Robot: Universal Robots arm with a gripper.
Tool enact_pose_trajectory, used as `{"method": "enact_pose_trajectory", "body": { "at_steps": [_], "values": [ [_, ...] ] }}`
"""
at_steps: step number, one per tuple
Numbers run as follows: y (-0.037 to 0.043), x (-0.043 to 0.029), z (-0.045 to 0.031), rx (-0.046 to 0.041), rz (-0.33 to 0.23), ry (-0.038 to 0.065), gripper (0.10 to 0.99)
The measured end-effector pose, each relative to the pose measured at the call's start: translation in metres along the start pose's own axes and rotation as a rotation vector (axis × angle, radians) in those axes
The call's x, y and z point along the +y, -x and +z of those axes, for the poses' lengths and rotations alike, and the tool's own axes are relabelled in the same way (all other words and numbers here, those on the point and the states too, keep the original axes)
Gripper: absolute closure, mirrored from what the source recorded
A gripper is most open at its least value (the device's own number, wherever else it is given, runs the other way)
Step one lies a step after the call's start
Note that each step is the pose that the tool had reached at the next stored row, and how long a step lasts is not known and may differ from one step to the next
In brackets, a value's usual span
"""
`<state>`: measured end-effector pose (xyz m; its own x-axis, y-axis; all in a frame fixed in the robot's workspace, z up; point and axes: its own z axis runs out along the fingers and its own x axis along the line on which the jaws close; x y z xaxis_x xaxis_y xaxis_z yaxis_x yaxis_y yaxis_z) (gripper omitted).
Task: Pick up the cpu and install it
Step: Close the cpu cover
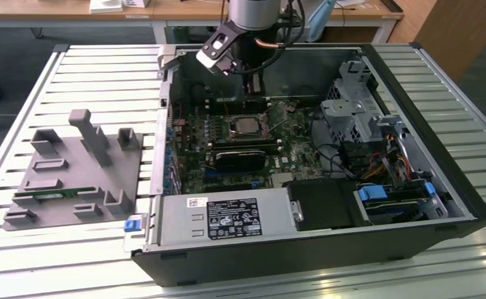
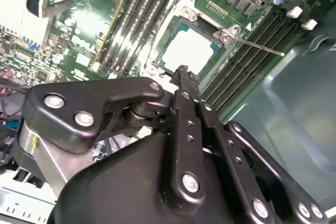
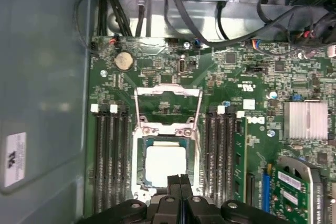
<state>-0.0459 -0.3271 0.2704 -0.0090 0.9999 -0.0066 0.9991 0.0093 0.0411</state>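
Closed, empty gripper (image 3: 179, 178) hovers above the cpu (image 3: 167, 163), which lies flat in the socket (image 3: 138, 153) directly beneath its tips; load frame (image 3: 168, 92) hinged open.

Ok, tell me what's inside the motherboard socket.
The cpu lies flat inside the socket, metal top showing. The gripper covers one edge; anything beneath the chip is hidden.
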Motion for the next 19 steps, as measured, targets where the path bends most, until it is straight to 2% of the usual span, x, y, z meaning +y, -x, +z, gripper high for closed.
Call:
{"method": "enact_pose_trajectory", "body": {
  "at_steps": [4,11,16,19],
  "values": [
    [0.0017,0.0018,0.0001,0.0000,0.000,0.000,0.980],
    [0.0019,0.0194,0.0011,0.0003,0.000,0.000,0.980],
    [0.0017,0.0221,0.0017,0.0004,0.000,0.000,0.980],
    [0.0018,0.0316,0.0028,0.0004,-0.003,-0.001,0.980]
  ]
}}
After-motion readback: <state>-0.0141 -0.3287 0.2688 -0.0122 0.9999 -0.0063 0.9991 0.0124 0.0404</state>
